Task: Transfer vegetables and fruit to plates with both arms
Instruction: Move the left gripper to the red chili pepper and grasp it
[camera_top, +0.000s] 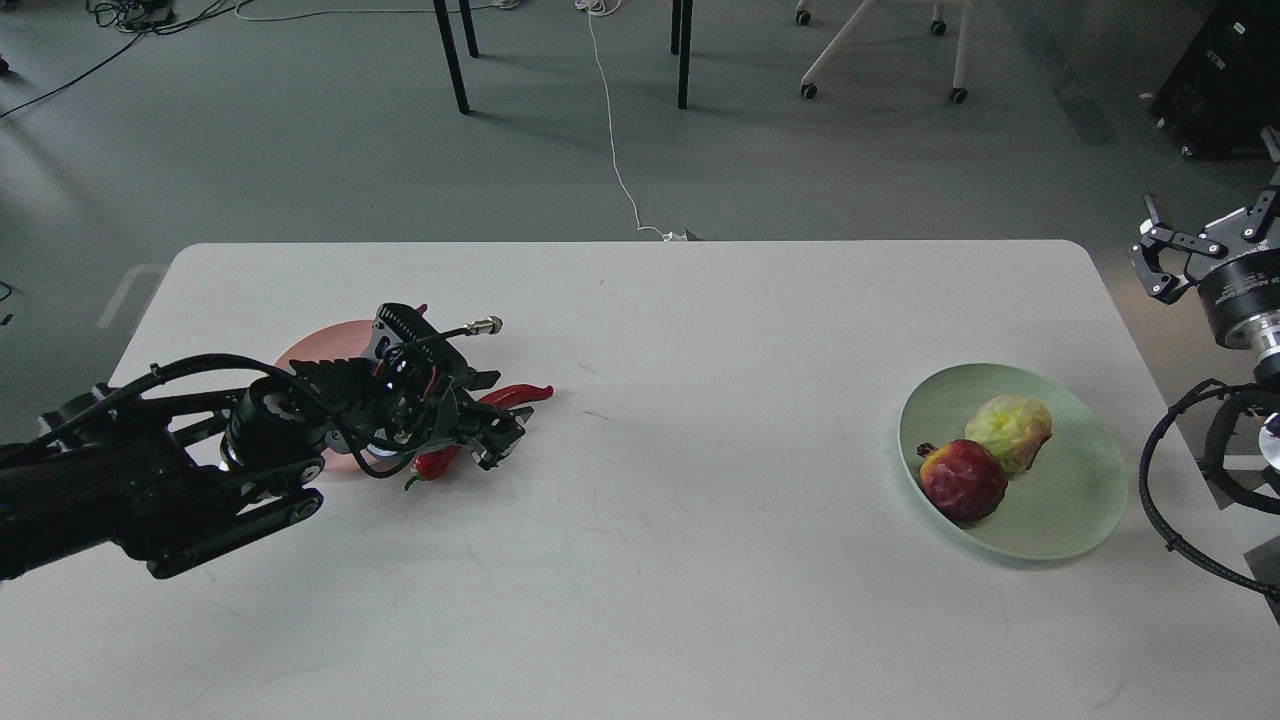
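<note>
Left pincer low over red chili pepper beside pink plate, at the worktop's left; fingers either side of the pepper, grip impossible to confirm. Eggplant hidden, if present. Best done by closing squarely on the pepper's middle, lifting clear of the rim before setting down. Pomegranate and yellow-green fruit touching on mint plate. Right pincer raised off the edge, fingers apart, empty.

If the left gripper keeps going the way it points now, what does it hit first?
The left gripper points right, slightly toward the robot, low over the white table. The red chili pepper is already at its fingers, so it probably meets that first; beyond lies bare tabletop. Depth is unclear.
</note>
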